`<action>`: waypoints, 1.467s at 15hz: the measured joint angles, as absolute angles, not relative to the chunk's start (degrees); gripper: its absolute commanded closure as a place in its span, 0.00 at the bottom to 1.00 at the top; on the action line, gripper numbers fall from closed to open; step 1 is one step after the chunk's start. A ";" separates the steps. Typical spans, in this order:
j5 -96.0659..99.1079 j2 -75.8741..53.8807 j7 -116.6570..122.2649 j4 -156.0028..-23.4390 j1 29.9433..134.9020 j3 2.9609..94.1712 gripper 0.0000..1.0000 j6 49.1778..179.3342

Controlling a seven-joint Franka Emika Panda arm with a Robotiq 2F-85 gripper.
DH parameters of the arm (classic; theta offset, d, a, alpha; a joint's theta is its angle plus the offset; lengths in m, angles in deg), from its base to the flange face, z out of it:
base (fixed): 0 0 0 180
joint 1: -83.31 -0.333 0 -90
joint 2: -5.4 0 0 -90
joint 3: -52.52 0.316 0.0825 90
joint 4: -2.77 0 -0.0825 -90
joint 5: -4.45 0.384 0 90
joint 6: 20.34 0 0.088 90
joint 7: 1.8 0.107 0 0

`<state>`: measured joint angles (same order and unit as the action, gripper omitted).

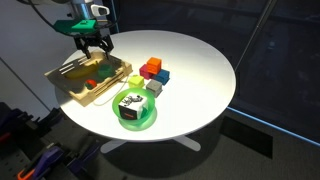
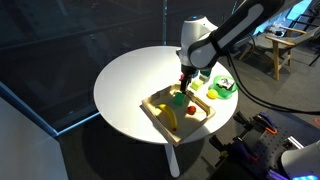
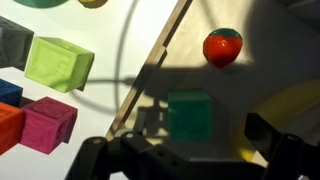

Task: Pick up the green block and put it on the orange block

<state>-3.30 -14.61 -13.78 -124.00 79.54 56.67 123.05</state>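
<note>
The green block (image 3: 190, 116) lies in shadow on the floor of the wooden tray (image 3: 150, 62), straight below my gripper (image 3: 190, 152). The gripper is open and empty, with one finger on each side of the block and above it. In both exterior views the gripper (image 1: 93, 48) (image 2: 184, 85) hangs over the tray, and the green block (image 2: 178, 98) shows under it. The orange block (image 1: 153, 64) sits in a cluster of cubes on the white table, outside the tray. It shows at the wrist view's left edge (image 3: 6, 125).
The tray (image 1: 70, 95) also holds a red strawberry (image 3: 222, 45) and a yellow banana (image 3: 290, 105). Beside it stand a pale yellow-green block (image 3: 60, 62), a magenta block (image 3: 48, 125), a blue block (image 1: 161, 76) and a grey block (image 1: 153, 88). A round green bowl (image 1: 140, 122) sits near the table edge.
</note>
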 measured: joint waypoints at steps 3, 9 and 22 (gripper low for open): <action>-3.27 -17.31 -13.78 -121.71 79.53 57.33 0.00 123.21; -3.24 -21.69 -13.68 -119.50 79.53 57.71 0.00 126.20; -1.49 -27.29 -11.30 -117.42 79.54 57.56 0.25 131.61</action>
<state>-1.49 -27.29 -11.30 -117.42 79.54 57.56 131.61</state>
